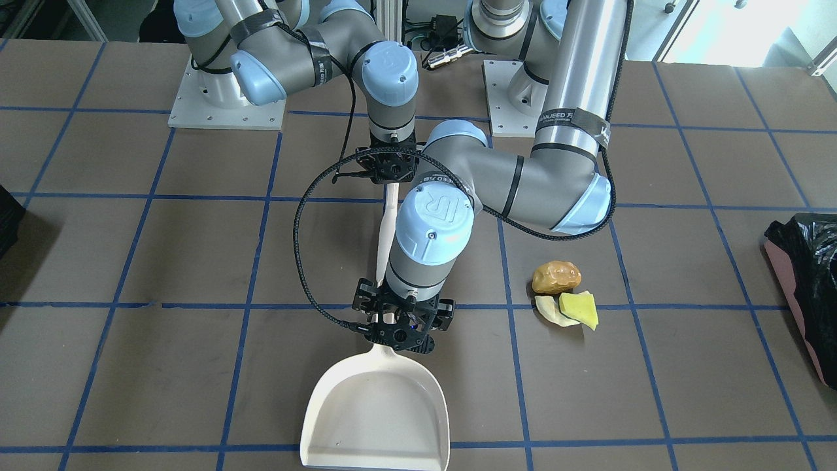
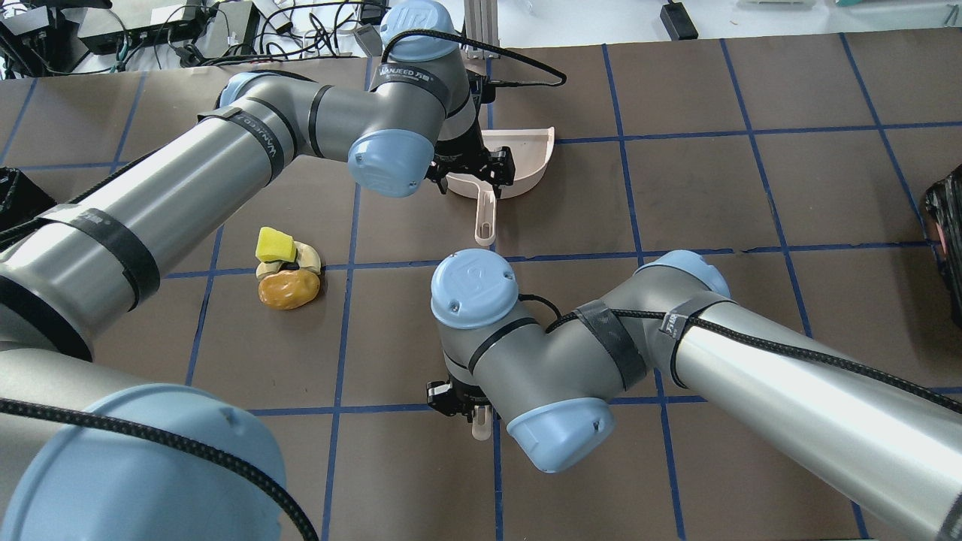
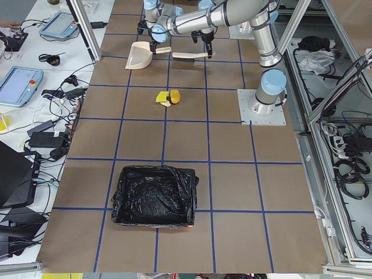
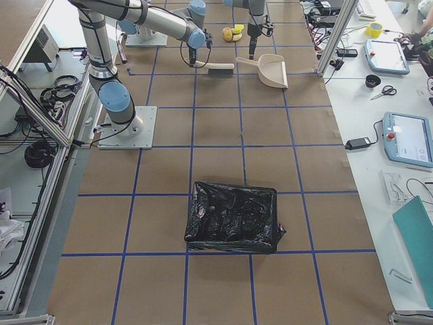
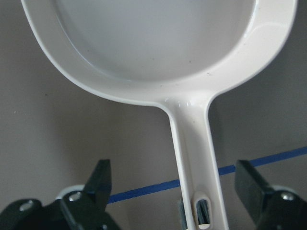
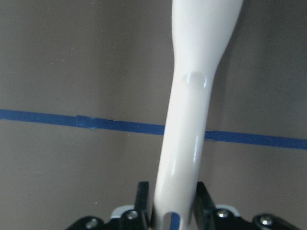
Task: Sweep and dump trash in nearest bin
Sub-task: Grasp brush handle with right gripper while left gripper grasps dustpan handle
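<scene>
Tool pickup looks to be the step in hand, since the trash lies unswept. The right gripper (image 6: pixel 171 191) has its jaws closing around the glossy white handle of the long hand brush (image 3: pixel 187 56). The left gripper (image 5: pixel 173 179) hangs over the cream plastic dustpan (image 1: pixel 376 418) with its jaws spread wide, one on each side of the pan's slim handle (image 5: pixel 194 158) and touching neither side.

The trash (image 1: pixel 563 293) is a tight cluster of a golden-brown lump, a pale peel and a yellow-green wedge. It sits on the brown, blue-taped desk (image 1: pixel 163 248) towards the robot's left, apart from both tools. The pink-sided bin lined with a crinkly black bag (image 3: pixel 152 196) stands at the desk's end on that same side, well apart from the cluster.

Next, as I judge it, the left jaws must close on the pan's handle. Both tools then need carrying to the cluster, with the pan's lip flat on the desk beside it and the brush on the far side.
</scene>
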